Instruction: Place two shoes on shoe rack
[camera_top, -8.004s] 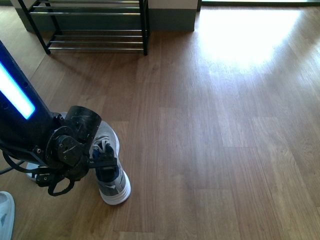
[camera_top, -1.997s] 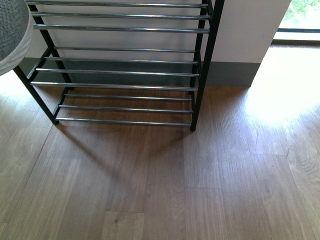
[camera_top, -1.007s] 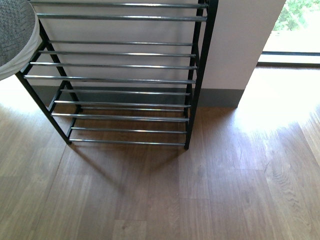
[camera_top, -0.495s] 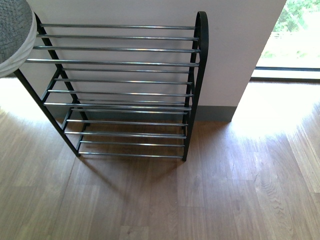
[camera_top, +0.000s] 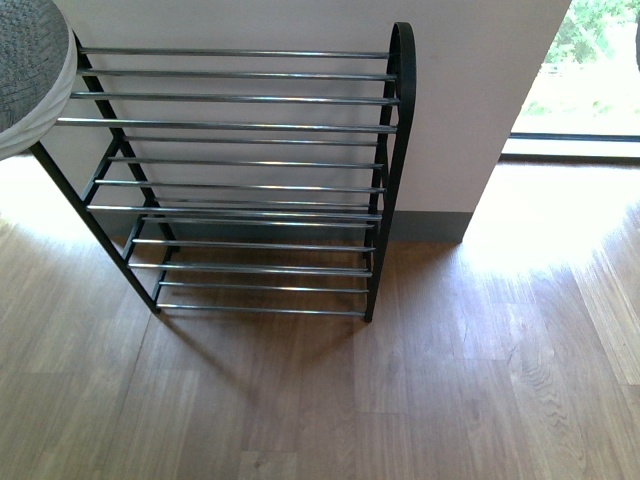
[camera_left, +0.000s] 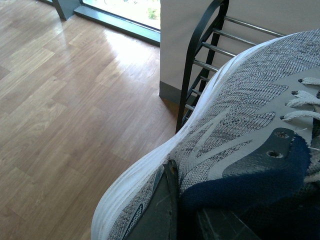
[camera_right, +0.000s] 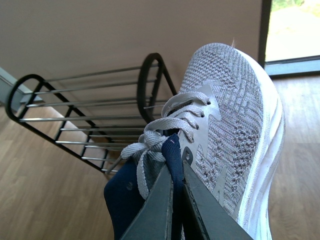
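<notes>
The shoe rack (camera_top: 240, 125) stands against a pale wall, with black arched side frames and several tiers of silvery rods, all bare. It also shows in the left wrist view (camera_left: 202, 50) and the right wrist view (camera_right: 95, 107). My left gripper (camera_left: 172, 205) is shut on the side wall of a grey knit shoe (camera_left: 240, 125), held in the air beside the rack; its toe (camera_top: 25, 70) shows at the front view's top left. My right gripper (camera_right: 172, 192) is shut on the navy collar of the second shoe (camera_right: 232, 120), held above the floor near the rack.
Wooden plank floor (camera_top: 400, 400) lies in front of the rack. The wall corner (camera_top: 500, 130) ends to the right of the rack, with a grey baseboard. Beyond it is a bright glass door or window with a dark frame (camera_top: 575, 137).
The view has risen and tilted up along the rack, from its lower tiers to its arched top. The shoe's toe has moved up to the top left. Since half a second ago little has changed in the front view, but my right gripper is moving fast with its shoe.
</notes>
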